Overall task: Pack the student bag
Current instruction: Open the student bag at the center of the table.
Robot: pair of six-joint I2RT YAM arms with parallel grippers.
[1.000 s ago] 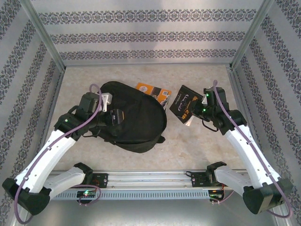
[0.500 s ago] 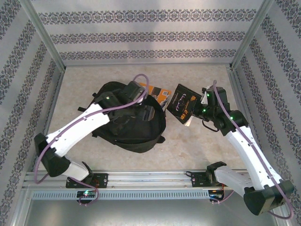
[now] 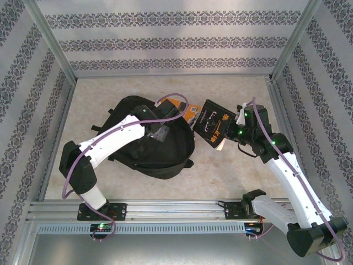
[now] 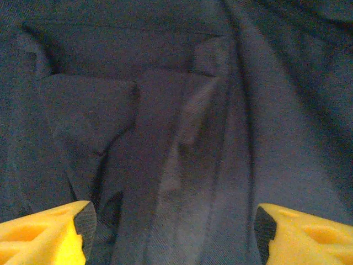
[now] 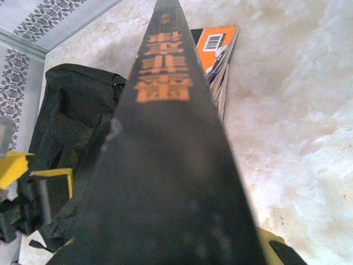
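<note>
You have one table [image 3: 220, 165], and on it one student bag [image 3: 171, 152], lying flat left of centre, much the largest thing there. There are two arms. The left arm [image 3: 110, 138] reaches across the bag, and your left gripper [image 4: 174, 226] hangs close above its dark fabric [image 4: 182, 110] with the yellow fingers [image 4: 49, 232] well apart and nothing between them. There are two books. The black-covered book [image 3: 212, 122] is clamped in your right gripper [image 3: 231, 128], tilted, just right of the bag. The orange book [image 3: 190, 112] lies on the table at the bag's far right edge. A second ago your left arm was folded at the bag's left side. It has since swung out over the bag, and the black-covered book has edged slightly towards the bag, which has not moved.
</note>
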